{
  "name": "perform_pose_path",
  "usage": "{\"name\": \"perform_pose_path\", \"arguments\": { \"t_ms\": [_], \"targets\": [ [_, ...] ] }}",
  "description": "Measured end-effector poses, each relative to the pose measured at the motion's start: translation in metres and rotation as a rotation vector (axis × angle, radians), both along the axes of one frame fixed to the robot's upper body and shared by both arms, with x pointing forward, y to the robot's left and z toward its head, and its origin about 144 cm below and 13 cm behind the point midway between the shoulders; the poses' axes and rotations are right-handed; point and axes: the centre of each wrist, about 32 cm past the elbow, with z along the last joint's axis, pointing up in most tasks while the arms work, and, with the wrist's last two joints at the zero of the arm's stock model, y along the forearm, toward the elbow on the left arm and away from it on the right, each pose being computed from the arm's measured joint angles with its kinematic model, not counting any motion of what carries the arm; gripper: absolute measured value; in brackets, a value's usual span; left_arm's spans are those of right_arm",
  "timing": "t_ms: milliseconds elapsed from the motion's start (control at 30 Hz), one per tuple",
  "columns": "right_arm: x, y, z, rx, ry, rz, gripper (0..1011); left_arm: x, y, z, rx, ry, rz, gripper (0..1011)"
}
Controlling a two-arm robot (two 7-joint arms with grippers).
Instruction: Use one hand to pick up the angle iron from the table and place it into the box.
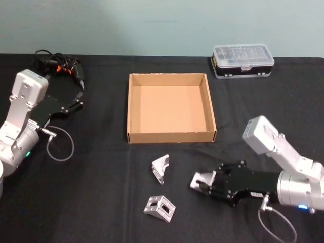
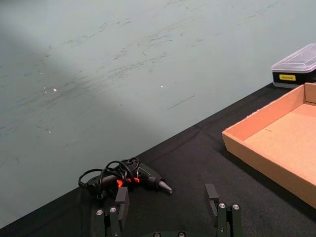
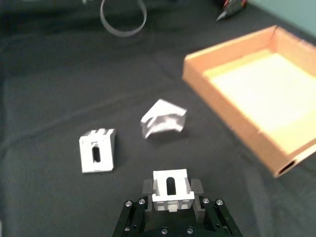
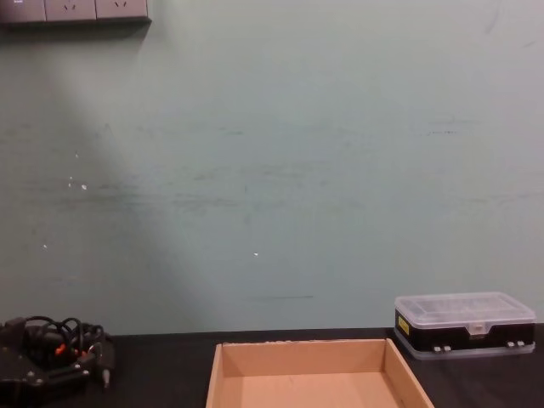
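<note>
Now our right hand [image 1: 202, 182] grips one angle iron [image 3: 171, 189] across its sides, squarely for the carry to the cardboard box [image 1: 170, 135]; our left hand [image 1: 75, 104] rests parked, fingers [image 2: 122, 198] apart.

Chest view: the bottom edge cuts off the front of the box [image 4: 302, 357]; left wrist view: the right edge crops the case [image 2: 297, 66], its label illegible; right wrist view: the right end effector [image 3: 172, 190] hides the lower part of the gripped angle iron [image 3: 170, 181].

box [image 1: 171, 136] tan-brown | angle iron [image 3: 170, 190] silver-white | tablecloth [image 1: 101, 192] black | case [image 1: 243, 61] black, clear lid | wall [image 1: 152, 25] pale green
</note>
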Motion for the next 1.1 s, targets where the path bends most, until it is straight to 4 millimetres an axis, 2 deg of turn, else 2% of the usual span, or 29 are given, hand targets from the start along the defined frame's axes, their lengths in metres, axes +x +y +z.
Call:
{"name": "perform_pose_path", "arguments": {
  "t_ms": [300,533,800,1100],
  "targets": [
    [0.022,-0.001,0.03,0.065,-0.176,-0.077,457,0.0,0.0,0.0,0.0,0.0,0.0,1000],
    [0.058,0.003,0.047,0.089,-0.331,-0.164,457,0.0,0.0,0.0,0.0,0.0,0.0,1000],
    [0.089,0.017,0.042,0.087,-0.37,-0.17,457,0.0,0.0,0.0,0.0,0.0,0.0,1000],
    [0.123,0.038,0.021,0.068,-0.342,-0.163,457,0.0,0.0,0.0,0.0,0.0,0.0,1000]
  ]
}}
